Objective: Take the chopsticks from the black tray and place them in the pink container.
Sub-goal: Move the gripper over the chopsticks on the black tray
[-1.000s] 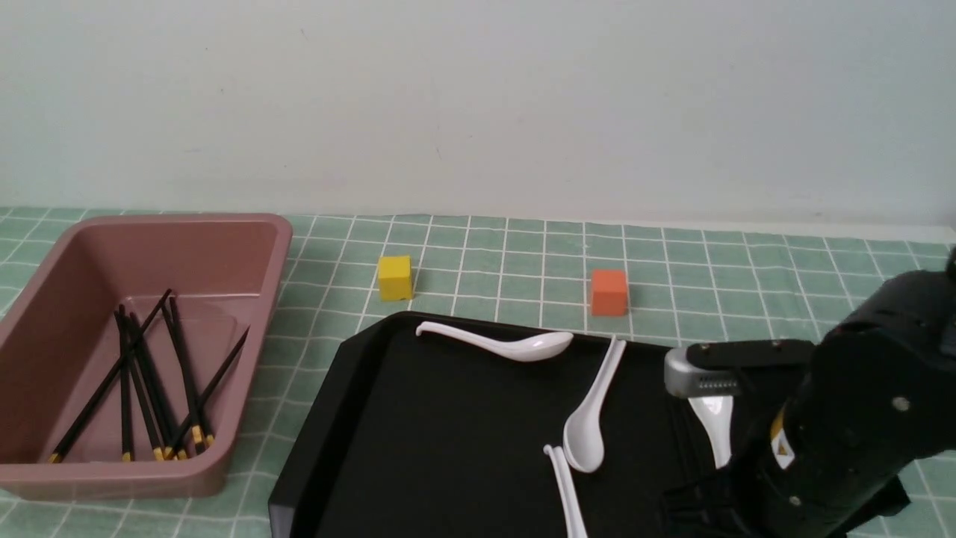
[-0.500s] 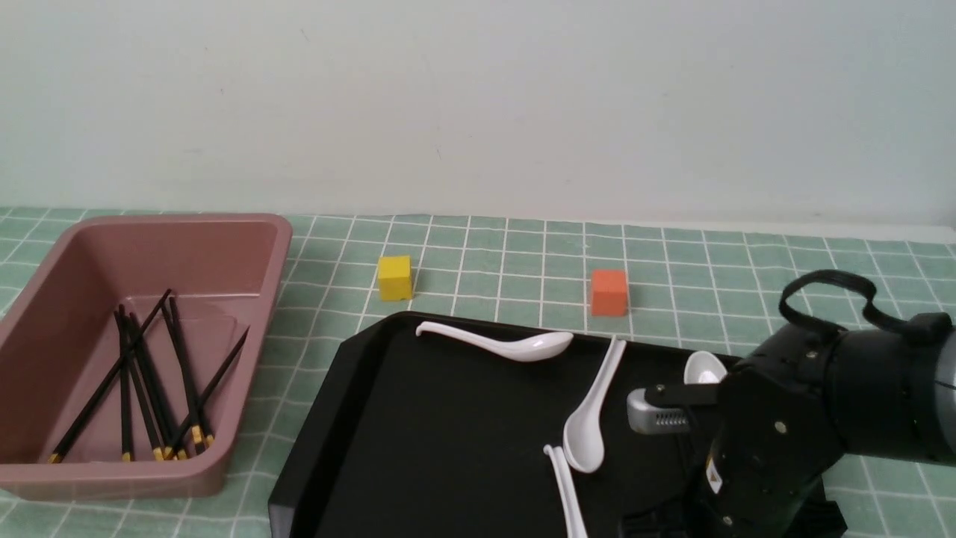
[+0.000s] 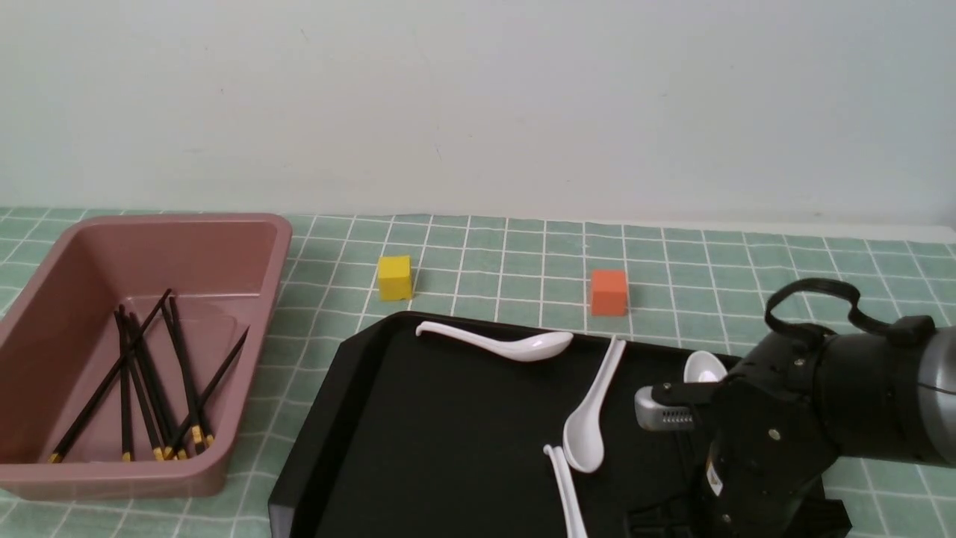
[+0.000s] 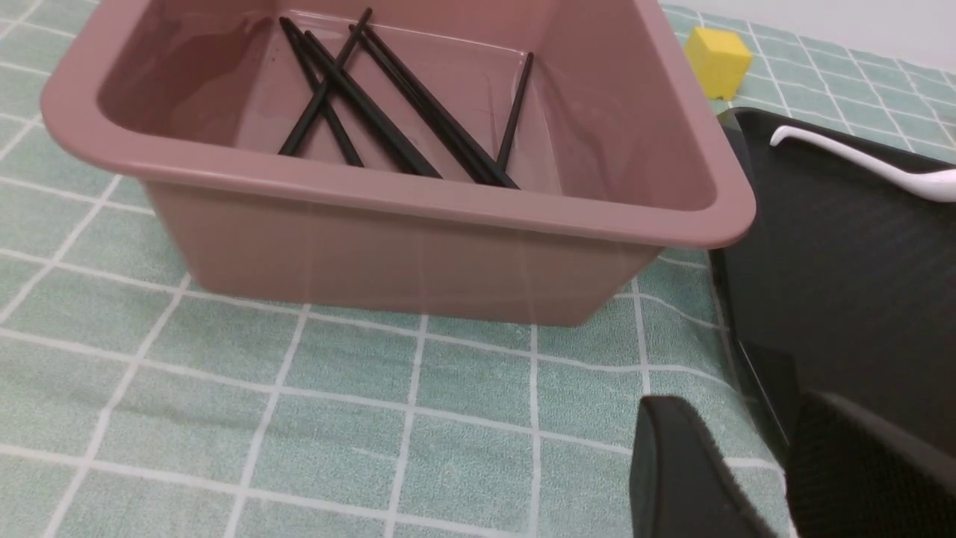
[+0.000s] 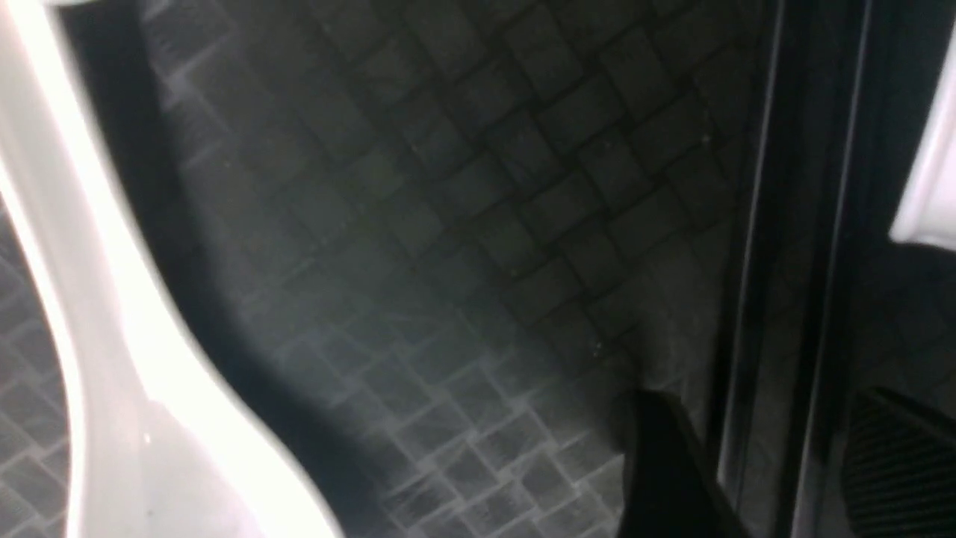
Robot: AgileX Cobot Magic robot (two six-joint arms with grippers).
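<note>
right jaws spread low over black tray (image 3: 418,418), two chopsticks lying between them.

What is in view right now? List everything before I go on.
pink container: one, dusty pink, on the cloth at the left.
chopsticks: at least six, black with gold bands, lying inside the pink container.
black tray: one, glossy black, centre to right.
spoons: four visible, white, on the black tray; one is partly behind the right arm.
yellow cube: one, on the cloth beyond the tray.
orange cube: one, on the cloth beyond the tray.
cloth: one, green with a white grid, under everything.
dark sticks: two, perhaps chopsticks, on the tray.
left gripper: black, open, empty, by the tray's edge.
right gripper: black, open, astride the dark sticks.
</note>
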